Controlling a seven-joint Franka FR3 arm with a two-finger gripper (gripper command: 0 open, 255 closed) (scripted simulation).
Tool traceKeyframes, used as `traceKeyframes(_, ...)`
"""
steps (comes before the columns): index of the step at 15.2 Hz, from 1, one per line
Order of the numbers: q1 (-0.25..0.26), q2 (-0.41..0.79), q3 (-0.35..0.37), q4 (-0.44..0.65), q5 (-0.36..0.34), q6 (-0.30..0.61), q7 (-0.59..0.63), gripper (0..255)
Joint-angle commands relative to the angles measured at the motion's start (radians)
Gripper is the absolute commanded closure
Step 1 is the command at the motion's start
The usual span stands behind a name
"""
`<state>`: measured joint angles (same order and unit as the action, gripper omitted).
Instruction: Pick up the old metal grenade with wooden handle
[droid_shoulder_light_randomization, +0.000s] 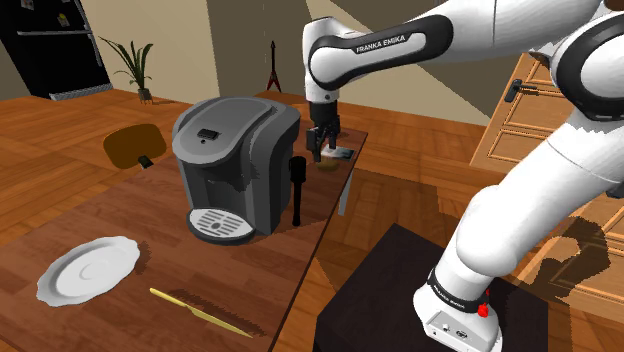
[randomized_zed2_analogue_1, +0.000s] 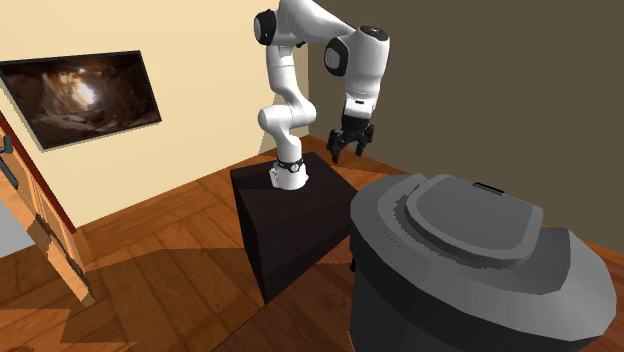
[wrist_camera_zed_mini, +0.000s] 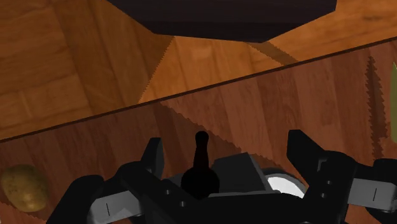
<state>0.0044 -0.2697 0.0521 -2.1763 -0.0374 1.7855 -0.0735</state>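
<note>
Risk here is mostly a knock-over, I reckon. The dark, stick-shaped grenade (droid_shoulder_light_randomization: 297, 190) stands upright on the brown wooden desk (droid_shoulder_light_randomization: 150, 230), just beside the boxy grey coffee machine (droid_shoulder_light_randomization: 235, 165) and close to the desk edge on the stand's side. The all-black two-finger gripper (droid_shoulder_light_randomization: 322, 143) hangs above the far end of the desk, a bit beyond the grenade, with its fingers spread apart and nothing in them. In the wrist view the grenade (wrist_camera_zed_mini: 200, 168) lines up in the gap between the fingers, but they aren't touching it, so it's not grabbed yet.

What could go wrong:
- It's tall and thin, so a finger clipping it on the way in would probably tip it. Being that near the edge, it could roll off.
- The coffee machine crowds one side, so the finger on that side might hit the housing before the gripper closes.
- A round, narrow shaft could twist or slip if pinched off-centre.

There's also a lumpy brownish potato-looking thing (wrist_camera_zed_mini: 22, 188) near the gripper, though it's probably not in the way.
</note>
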Motion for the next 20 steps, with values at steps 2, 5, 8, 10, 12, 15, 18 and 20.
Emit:
traceKeyframes(2, -0.003, 0.126, 0.001, 0.098, -0.019, 0.018, -0.007, 0)
traceKeyframes(5, -0.003, 0.252, 0.003, 0.203, -0.037, 0.028, -0.009, 0)
traceKeyframes(8, -0.002, 0.38, 0.005, 0.321, -0.056, 0.025, -0.012, 0)
traceKeyframes(10, 0.001, 0.45, 0.005, 0.392, -0.066, 0.019, -0.013, 0)
traceKeyframes(12, 0.001, 0.457, 0.005, 0.373, -0.067, 0.044, -0.011, 0)
traceKeyframes(15, 0.0, 0.468, 0.004, 0.347, -0.069, 0.081, -0.007, 0)
traceKeyframes(18, 0.0, 0.479, 0.004, 0.327, -0.071, 0.112, -0.004, 0)
traceKeyframes(20, 0.001, 0.467, 0.005, 0.286, -0.071, 0.141, 0.001, 255)
